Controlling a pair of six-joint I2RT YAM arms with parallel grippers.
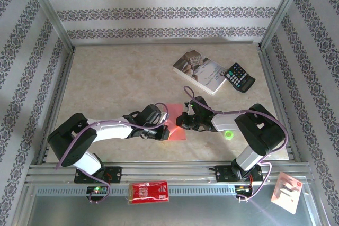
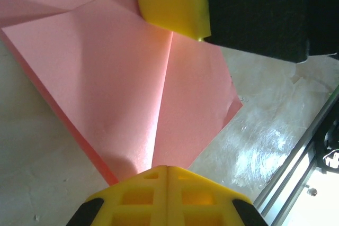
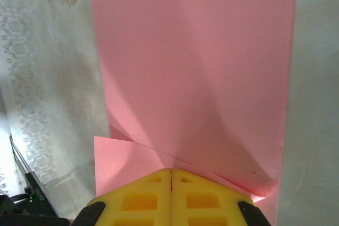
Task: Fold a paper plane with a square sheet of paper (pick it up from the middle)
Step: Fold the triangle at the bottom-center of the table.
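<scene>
Top external showed left gripper (image 1: 164, 132) clenched on the square sheet of paper (image 1: 178, 131), partly folded and low over the table (image 1: 116, 88) between both arms, right gripper (image 1: 184, 123) pinched on its opposite side; I judged the fold needed edges aligned on the centre crease (image 2: 164, 104) before pressing flat.

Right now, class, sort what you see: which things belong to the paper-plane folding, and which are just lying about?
In the job: pink paper sheet, left gripper and right gripper, both shut on it.
Lying about: paperback book, black calculator, red packet, white packet.
</scene>
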